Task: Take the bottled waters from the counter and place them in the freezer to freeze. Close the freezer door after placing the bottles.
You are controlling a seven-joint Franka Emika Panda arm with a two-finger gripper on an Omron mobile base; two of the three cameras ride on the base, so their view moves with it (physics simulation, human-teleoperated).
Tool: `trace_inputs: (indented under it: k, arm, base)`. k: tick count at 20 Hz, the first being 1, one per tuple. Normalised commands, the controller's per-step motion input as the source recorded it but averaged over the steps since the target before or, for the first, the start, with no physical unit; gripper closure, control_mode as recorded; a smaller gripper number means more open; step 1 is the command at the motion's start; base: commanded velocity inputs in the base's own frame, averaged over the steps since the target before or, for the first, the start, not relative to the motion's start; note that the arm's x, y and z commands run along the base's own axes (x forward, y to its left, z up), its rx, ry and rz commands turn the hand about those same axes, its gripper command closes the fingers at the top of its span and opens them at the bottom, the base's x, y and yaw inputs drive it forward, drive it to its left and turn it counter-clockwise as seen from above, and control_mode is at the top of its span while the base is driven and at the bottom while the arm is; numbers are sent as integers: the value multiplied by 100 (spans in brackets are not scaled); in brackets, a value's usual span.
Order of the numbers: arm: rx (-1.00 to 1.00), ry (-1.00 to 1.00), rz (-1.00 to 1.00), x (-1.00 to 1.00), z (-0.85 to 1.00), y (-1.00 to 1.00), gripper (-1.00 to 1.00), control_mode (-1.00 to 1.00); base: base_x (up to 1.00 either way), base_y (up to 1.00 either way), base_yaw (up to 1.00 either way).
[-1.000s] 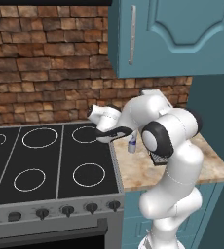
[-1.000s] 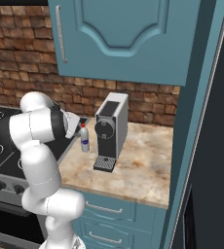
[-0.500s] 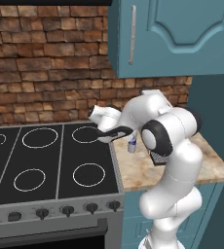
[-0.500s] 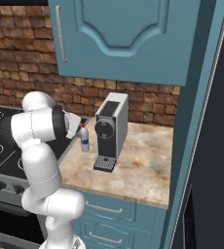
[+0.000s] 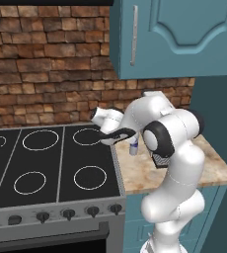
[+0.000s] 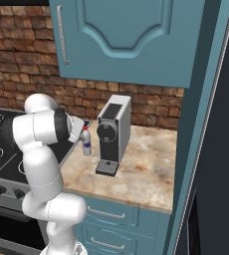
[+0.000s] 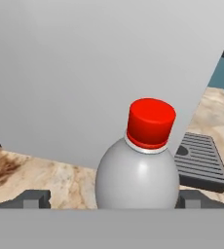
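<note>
Desk [image 6: 151, 169]: red-capped bottle [image 6: 86, 141] upright at coffee machine's [image 6: 114, 133] 9 o'clock, just beside it. Claw [image 7: 112, 200] released, tips straddling bottle body, not yet clenched. You've stowed nothing that shows; remaining: grasp, carry to freezer, second bottle, shut door.

The bottle [image 7: 137, 177] looks smooth, glossy plastic, the counter [image 6: 146, 172] polished marbled stone, the backsplash [image 5: 46, 74] rough brick.
</note>
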Motion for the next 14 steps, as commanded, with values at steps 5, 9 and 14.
trace_inputs:
  k: [5,9,14]
  arm:
    - [0,0,0,2,-4,-1,100,-100]
    - [0,0,0,0,0,0,100,-100]
    - [-5,-9,0,-33,30,4,100,-100]
  base:
    - [0,0,0]
    - [0,0,0]
    - [0,0,0]
